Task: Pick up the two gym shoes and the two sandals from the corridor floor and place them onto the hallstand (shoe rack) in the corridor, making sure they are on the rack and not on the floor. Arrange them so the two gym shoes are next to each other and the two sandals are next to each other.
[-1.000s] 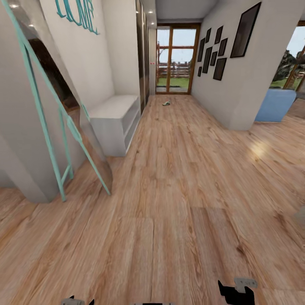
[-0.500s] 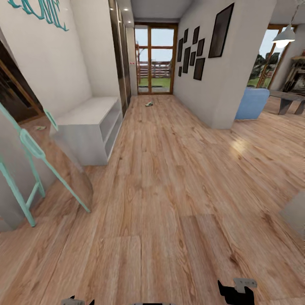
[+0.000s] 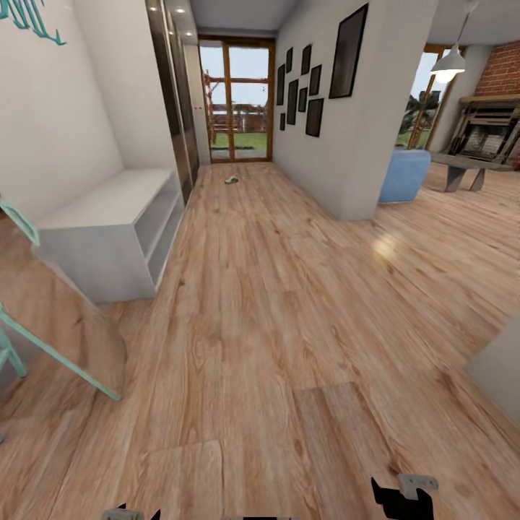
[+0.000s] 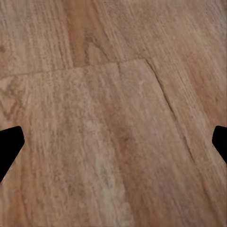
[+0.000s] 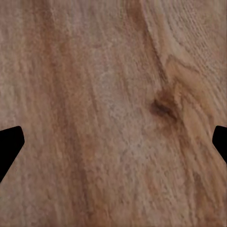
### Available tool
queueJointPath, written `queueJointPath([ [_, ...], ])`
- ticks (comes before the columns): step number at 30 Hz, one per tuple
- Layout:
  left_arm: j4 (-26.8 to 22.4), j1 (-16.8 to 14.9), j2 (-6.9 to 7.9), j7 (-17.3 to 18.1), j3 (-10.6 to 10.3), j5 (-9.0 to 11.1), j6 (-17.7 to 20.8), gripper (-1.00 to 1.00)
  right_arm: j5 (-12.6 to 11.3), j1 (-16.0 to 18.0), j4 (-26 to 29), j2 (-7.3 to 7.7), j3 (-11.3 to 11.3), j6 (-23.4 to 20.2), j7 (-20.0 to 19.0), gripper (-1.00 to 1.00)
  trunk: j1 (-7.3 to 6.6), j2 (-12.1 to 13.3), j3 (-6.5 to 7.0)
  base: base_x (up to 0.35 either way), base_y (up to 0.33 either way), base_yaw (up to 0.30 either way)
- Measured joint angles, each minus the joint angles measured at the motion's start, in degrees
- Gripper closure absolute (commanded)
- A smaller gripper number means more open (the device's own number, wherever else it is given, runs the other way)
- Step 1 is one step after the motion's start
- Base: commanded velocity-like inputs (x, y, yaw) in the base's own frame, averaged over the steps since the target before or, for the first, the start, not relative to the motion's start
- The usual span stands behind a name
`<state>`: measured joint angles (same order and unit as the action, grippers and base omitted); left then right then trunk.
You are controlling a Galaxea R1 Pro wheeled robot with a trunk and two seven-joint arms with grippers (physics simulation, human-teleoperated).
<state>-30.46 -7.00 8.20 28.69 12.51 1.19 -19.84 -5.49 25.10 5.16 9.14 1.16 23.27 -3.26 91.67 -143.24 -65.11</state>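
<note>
Our left gripper [image 4: 113, 142] and right gripper [image 5: 113, 142] hang with fingers spread wide, holding nothing, above the matte wood-grain plank floor [image 3: 289, 303]. On our left stands the pale grey, boxy hallstand [image 3: 108, 217] with open shelves. Far down the corridor one small shoe [image 3: 232, 179] lies before the glass door [image 3: 235, 101]. Turquoise wall lettering [image 3: 29, 18] is cropped, unreadable.

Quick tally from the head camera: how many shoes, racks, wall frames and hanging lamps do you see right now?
Shoes on the corridor floor: 1, a small pale one far off by the glass door, kind unclear.
Hallstand: 1.
Dark picture frames: 9.
Pendant lamp: 1.
Total: 12.
</note>
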Motion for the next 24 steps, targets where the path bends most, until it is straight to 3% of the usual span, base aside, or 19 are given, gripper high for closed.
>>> queueJointPath([
  [10, -0.01, 0.0, 0.0, 0.0, 1.58, -0.05, 0.0, -1.0, 0.06, 0.0, -0.01, 0.05, -0.01, 0.0, -0.19, -1.0, 0.0, 0.0, 0.0, 0.339, 0.0, -0.009],
  [24, -0.01, 0.0, 0.0, 0.0, 1.87, -0.15, 0.0, -1.0, 0.31, 0.0, -0.01, 0.08, -0.17, 0.09, -0.39, -1.0, 0.0, 0.0, 0.0, 0.339, 0.0, 0.0],
])
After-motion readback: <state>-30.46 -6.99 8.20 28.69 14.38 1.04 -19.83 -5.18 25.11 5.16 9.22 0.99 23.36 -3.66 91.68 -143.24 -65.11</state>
